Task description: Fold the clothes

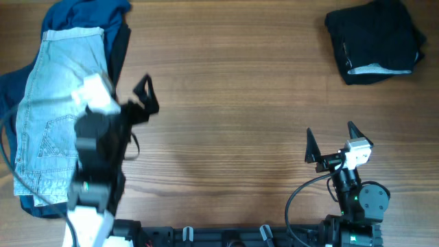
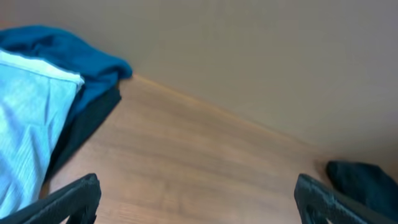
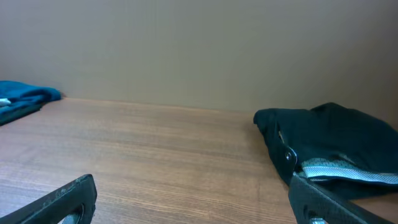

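1. Clothes lie in two spots on the wooden table (image 1: 226,89): a pile at the far left and black shorts (image 1: 374,41) at the far right.
2. In the pile, light-blue denim shorts (image 1: 58,110) lie spread out on top of a dark blue garment (image 1: 86,15). A darker cloth edge peeks out along the pile's right side.
3. The left gripper (image 1: 140,103) is just beside the right edge of the pile. Its jaws are spread wide and nothing is between them. In the left wrist view the pile sits off to the left of the fingers, with only bare table between them.
4. The right gripper (image 1: 330,134) is near the front of the table, on the right. Its jaws are spread wide too, and they hold nothing.
5. The black shorts are well apart from the right gripper, farther back and a bit to the right.
6. The black shorts are bunched into a small, bumpy, square-like bundle. A pale grey dotted strip shows along the near edge.
7. The denim shorts look flat and a bit wrinkled, with a back pocket and its stitching showing.
8. A small shiny round bit shows on the black shorts in the right wrist view. Any writing is too small to read.
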Action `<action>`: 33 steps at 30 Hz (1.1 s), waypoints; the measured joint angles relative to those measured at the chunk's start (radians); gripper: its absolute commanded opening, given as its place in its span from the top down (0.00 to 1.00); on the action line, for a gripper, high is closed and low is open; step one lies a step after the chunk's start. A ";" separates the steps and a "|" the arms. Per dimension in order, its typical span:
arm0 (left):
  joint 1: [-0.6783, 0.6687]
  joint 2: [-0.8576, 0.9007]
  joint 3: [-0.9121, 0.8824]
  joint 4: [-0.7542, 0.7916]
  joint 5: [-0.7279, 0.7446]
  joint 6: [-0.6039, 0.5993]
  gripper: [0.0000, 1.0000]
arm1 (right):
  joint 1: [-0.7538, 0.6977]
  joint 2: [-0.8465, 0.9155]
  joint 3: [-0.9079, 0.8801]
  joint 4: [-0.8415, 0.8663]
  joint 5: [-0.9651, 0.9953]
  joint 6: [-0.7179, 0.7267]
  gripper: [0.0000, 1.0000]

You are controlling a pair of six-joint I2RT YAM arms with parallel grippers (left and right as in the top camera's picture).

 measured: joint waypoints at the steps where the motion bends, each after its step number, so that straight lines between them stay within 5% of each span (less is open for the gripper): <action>1: 0.000 -0.118 -0.120 0.030 0.000 0.000 0.00 | 0.000 0.000 0.000 0.000 0.000 0.000 0.00; 12: 0.082 -0.700 -0.573 0.090 0.095 0.000 0.00 | 0.000 0.001 0.000 0.001 0.007 0.000 0.00; 33: 0.136 -0.867 -0.665 0.000 0.102 0.000 0.00 | 0.000 0.001 0.000 0.001 0.007 0.000 0.00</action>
